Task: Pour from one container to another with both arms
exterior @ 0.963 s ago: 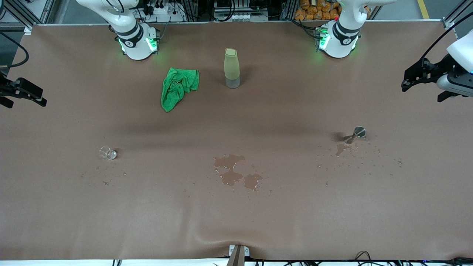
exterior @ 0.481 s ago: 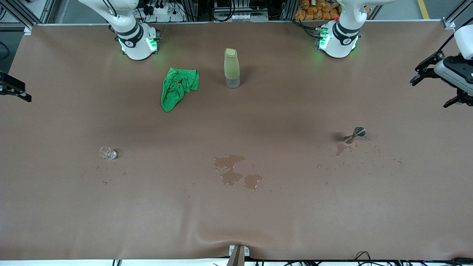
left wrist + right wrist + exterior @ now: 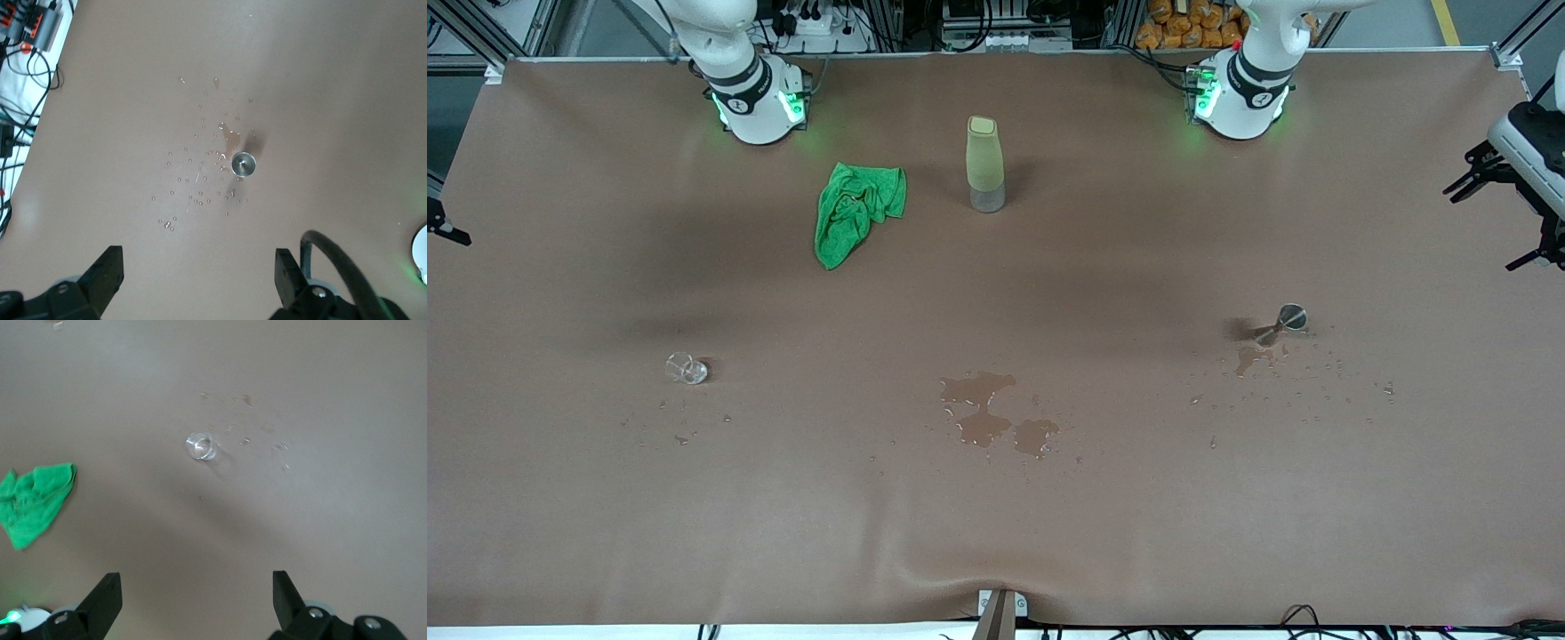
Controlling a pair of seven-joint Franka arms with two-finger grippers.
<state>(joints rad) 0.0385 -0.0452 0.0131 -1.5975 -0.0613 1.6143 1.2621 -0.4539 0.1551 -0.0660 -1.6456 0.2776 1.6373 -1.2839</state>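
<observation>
Left gripper [image 3: 193, 283]: you'll find it high over the left arm's end of the table, jaws spread wide, nothing between them.
Right gripper [image 3: 193, 600]: up over the right arm's end of the table (barely in the front view), jaws wide, holding nothing.
Metal jigger [image 3: 1288, 321]: standing toward the left arm's end, droplets around it.
Small glass [image 3: 686, 368]: toward the right arm's end.
Puddle [image 3: 989, 420]: mid-table, between them, nearer the front camera.
Green cloth [image 3: 855, 211]: beside the tall bottle [image 3: 984, 164], near the bases.
</observation>
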